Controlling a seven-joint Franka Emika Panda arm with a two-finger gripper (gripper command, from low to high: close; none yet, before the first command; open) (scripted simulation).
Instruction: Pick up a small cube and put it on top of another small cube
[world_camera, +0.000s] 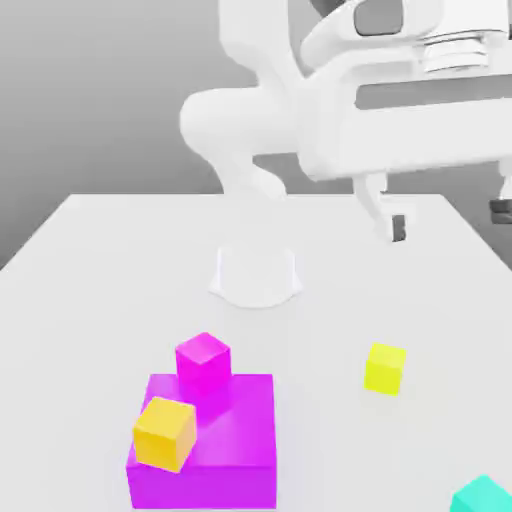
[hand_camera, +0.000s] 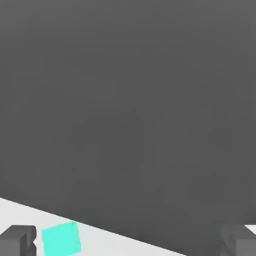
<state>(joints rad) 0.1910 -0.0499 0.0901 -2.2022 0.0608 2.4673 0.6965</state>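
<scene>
Several small cubes lie on the white table (world_camera: 90, 280). A yellow cube (world_camera: 385, 368) sits alone toward the exterior view's right. A teal cube (world_camera: 485, 497) lies at the near right corner and also shows between the fingertips in the hand view, teal cube (hand_camera: 61, 238). A small magenta cube (world_camera: 203, 360) sits at the far edge of a large magenta block (world_camera: 215, 450), and an orange cube (world_camera: 165, 433) sits at that block's near left. My gripper (world_camera: 449, 220) hangs high above the table's far right side, open and holding nothing; the gripper (hand_camera: 129, 245) is wide apart, dark fingers (hand_camera: 17, 240).
The arm's round white base (world_camera: 256, 275) stands mid-table behind the cubes. The large magenta block is much bigger than the cubes. The table's edge runs close to the teal cube, with dark grey floor (hand_camera: 130, 100) beyond it.
</scene>
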